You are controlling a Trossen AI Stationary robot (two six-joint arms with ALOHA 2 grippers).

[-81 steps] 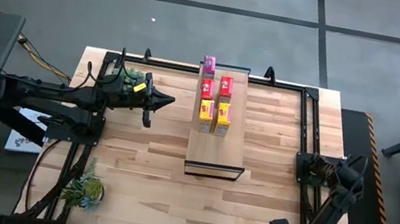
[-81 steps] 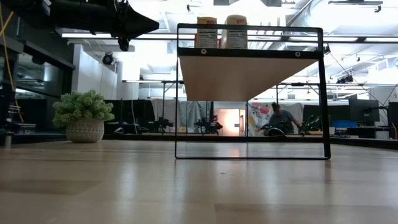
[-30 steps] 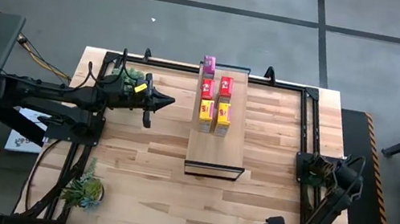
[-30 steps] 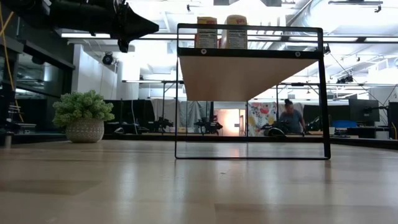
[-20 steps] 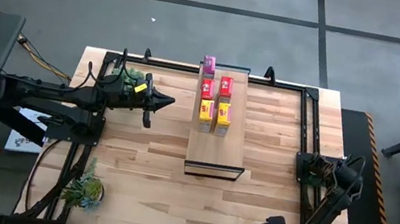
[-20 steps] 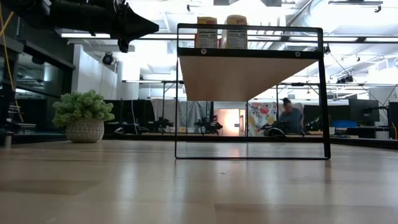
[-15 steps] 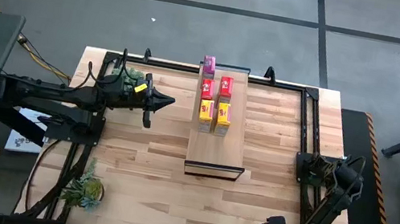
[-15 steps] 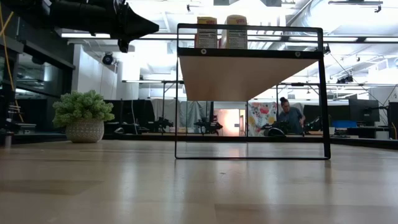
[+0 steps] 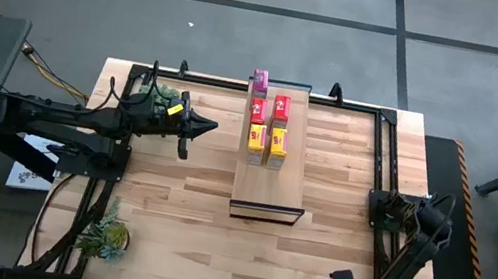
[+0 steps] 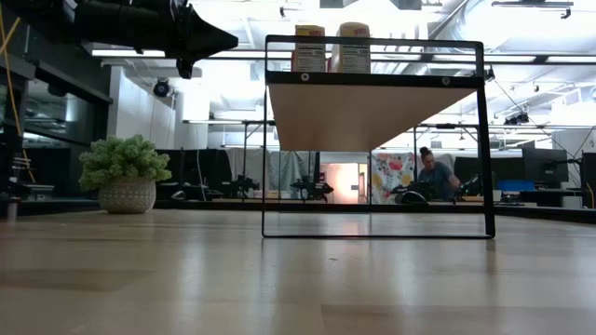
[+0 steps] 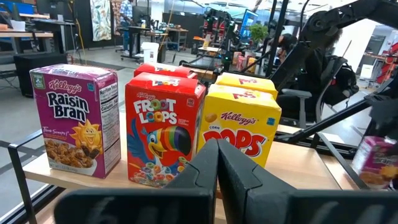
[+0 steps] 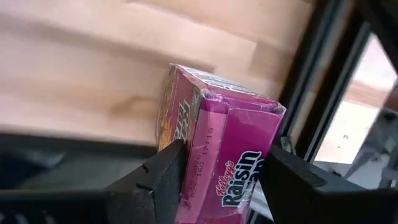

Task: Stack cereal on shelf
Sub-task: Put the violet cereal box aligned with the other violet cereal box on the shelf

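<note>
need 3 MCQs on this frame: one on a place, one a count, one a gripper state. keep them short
1. Where is the second Raisin Bran box?
A) lying on the tabletop
B) beside the potted plant
C) in the right gripper

2. How many cereal boxes stand on the shelf?
A) five
B) three
C) six

3. What is the state of the left gripper?
A) open around a red box
B) shut and empty, beside the shelf
C) shut on a yellow box

Answers:
1 C: the right wrist view shows the box clamped between that gripper's two fingers.
2 A: the high view shows one magenta box, two red boxes and two yellow boxes.
3 B: the left wrist view shows its fingers pressed together with nothing between them, short of the boxes.
</note>
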